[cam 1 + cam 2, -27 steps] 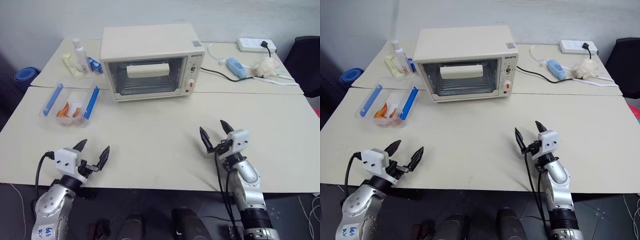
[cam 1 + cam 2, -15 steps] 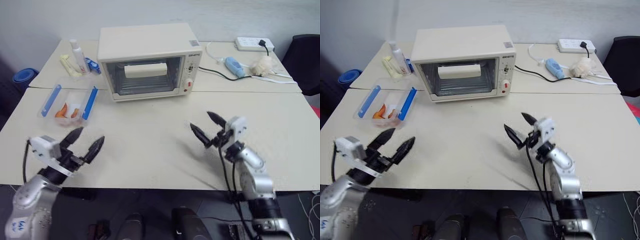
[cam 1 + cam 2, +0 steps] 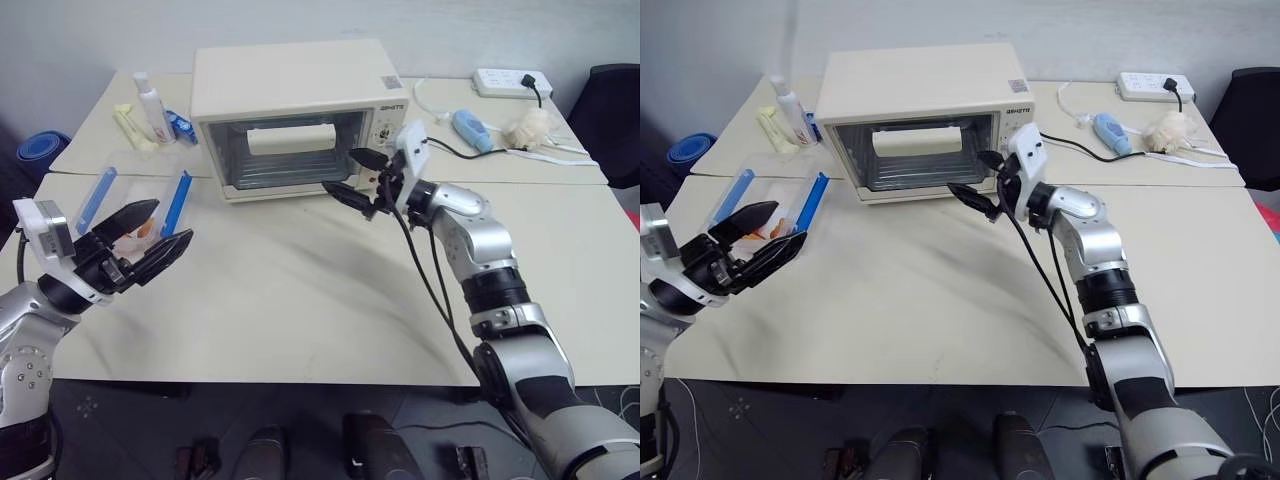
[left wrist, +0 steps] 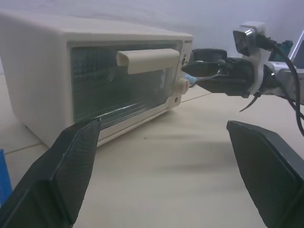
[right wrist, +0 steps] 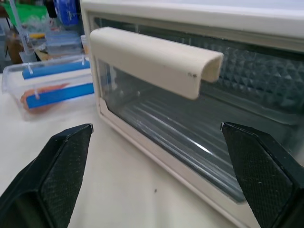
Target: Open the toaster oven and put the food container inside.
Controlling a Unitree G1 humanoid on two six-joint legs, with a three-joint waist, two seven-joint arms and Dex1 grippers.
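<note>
Left eye view shows the toaster oven (image 3: 300, 120) door not yet opened, the right gripper (image 3: 352, 175) wide before it, the food container (image 3: 140, 205) on the table (image 3: 300, 290) behind the wide, empty left gripper (image 3: 150, 232).

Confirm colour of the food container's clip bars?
Blue on the food container; clearest in the right wrist view.

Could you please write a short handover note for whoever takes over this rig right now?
Left end effector: open, empty, in front of the food container.
Right end effector: open, empty, just in front of the toaster oven by its knobs.
Container sits on the table, left of the oven.
Done: nothing; oven door shut, handle untouched.
Left: pull the door down, put the container inside.
</note>
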